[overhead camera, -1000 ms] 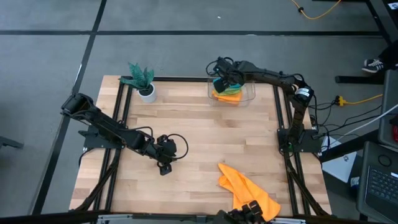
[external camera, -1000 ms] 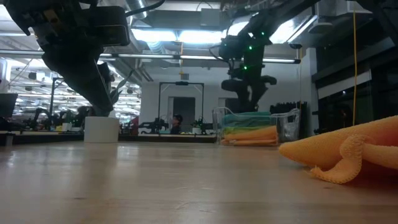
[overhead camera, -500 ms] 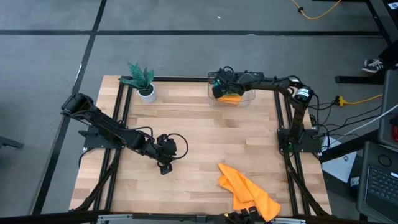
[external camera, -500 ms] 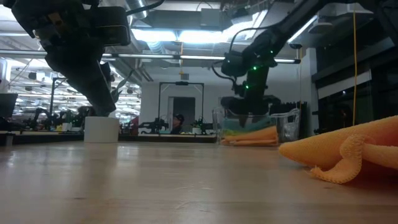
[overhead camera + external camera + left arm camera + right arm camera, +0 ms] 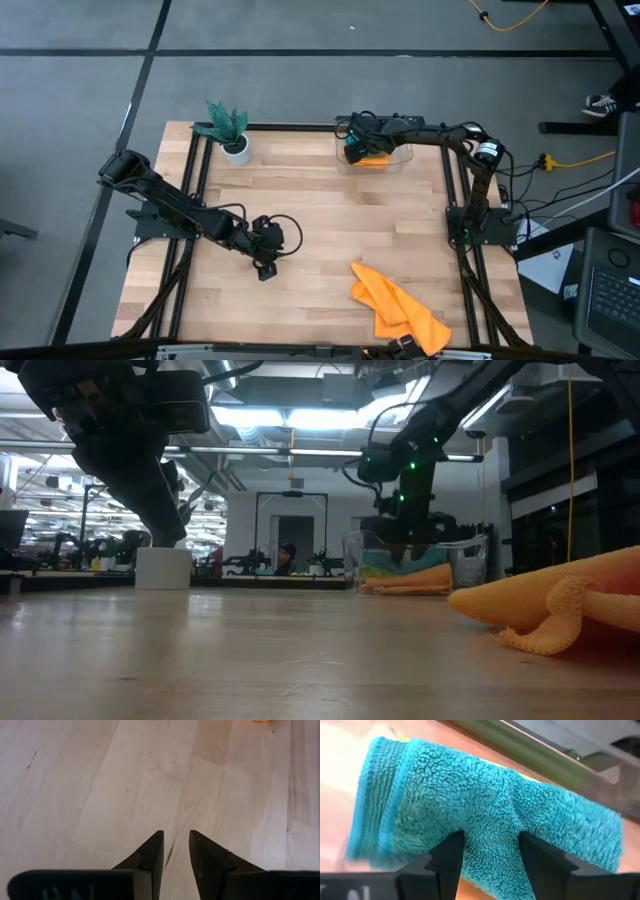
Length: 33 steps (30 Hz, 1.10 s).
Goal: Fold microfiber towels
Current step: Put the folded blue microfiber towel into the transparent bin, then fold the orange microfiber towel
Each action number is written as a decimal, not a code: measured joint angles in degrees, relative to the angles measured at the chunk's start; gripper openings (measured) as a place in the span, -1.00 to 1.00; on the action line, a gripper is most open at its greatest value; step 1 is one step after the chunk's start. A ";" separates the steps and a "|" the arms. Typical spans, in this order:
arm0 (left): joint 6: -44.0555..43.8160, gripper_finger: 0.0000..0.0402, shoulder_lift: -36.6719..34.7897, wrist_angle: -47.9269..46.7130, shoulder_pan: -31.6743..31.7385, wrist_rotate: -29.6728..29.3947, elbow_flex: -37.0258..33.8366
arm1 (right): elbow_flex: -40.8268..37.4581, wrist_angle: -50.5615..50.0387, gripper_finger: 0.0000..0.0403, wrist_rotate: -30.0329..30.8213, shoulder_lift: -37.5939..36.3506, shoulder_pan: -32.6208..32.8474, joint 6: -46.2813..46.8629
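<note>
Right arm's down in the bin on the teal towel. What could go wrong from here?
1. The right end effector straddles only a bunched ridge of the teal towel; it may slip out on the lift.
2. The orange towel stacked beneath could drag up with it.
3. The clear bin sits at the table's far edge; a snagged pull might shift it.

Arms (image 5: 180,212): two, dark, jointed, looped black cables. Fingers (image 5: 152,857): black, tapered. Green lights glowed on one wrist.

Crumpled orange towel (image 5: 398,308) lies at the table's near edge; teal towel (image 5: 490,820) lies bunched.
</note>
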 joint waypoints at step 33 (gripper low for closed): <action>-0.48 -0.58 0.00 0.61 0.00 -0.02 0.04 | 22.57 -50.13 -0.03 -13.55 -8.68 29.05 -12.13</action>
